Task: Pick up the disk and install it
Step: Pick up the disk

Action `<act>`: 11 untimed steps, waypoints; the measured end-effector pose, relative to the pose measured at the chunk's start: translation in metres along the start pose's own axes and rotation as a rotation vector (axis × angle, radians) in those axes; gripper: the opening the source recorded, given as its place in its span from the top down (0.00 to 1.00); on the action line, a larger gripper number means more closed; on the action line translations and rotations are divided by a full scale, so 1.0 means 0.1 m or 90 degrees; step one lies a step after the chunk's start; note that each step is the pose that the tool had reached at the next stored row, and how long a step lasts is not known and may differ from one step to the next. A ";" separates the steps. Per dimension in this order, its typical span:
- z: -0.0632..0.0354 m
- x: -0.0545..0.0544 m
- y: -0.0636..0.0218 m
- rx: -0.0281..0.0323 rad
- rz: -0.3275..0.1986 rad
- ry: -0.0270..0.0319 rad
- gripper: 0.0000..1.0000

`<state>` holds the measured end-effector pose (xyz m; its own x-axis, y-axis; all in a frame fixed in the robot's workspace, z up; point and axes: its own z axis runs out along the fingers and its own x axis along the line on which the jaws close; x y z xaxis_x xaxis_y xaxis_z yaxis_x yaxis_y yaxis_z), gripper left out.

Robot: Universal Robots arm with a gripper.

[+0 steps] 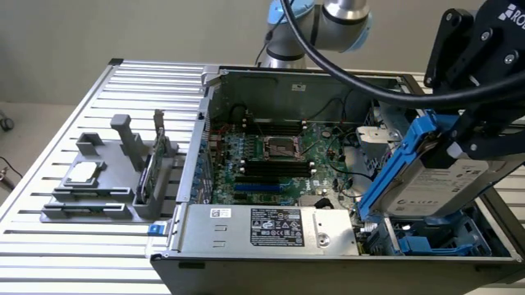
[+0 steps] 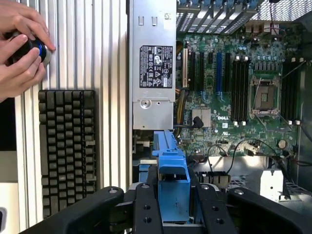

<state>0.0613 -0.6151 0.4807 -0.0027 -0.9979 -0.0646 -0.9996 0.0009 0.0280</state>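
The disk [image 1: 447,181], a silver-grey drive with a white label and bright blue side rails, hangs tilted over the open computer case [image 1: 246,258] at the exterior view's right. My black gripper [image 1: 471,138] comes from above and is shut on it. It hovers over the drive bay [image 1: 471,230] near the case's front corner, apart from the bay floor. In the wrist view the disk's blue rail [image 2: 171,170] sits clamped between my gripper's [image 2: 174,209] two black fingers [image 2: 146,209], with the motherboard beyond it.
A silver power supply [image 1: 262,228] lies along the case front, beside the motherboard [image 1: 279,163]. A blue bracket [image 1: 434,244] sits in the bay. A grey holder [image 1: 107,184] with a square chip and an upright card stands on the slatted table. In the wrist view, a keyboard [image 2: 68,146] and a person's hands [image 2: 22,48].
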 end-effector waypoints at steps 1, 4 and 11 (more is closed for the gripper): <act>0.004 0.01 -0.045 0.0000 0.000 -0.0001 0.68; 0.014 0.02 -0.183 0.0002 0.000 -0.0001 0.68; 0.062 0.02 -0.364 0.0005 0.000 -0.0009 0.68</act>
<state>0.0975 -0.6167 0.4734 -0.0027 -0.9978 -0.0660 -0.9996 0.0009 0.0272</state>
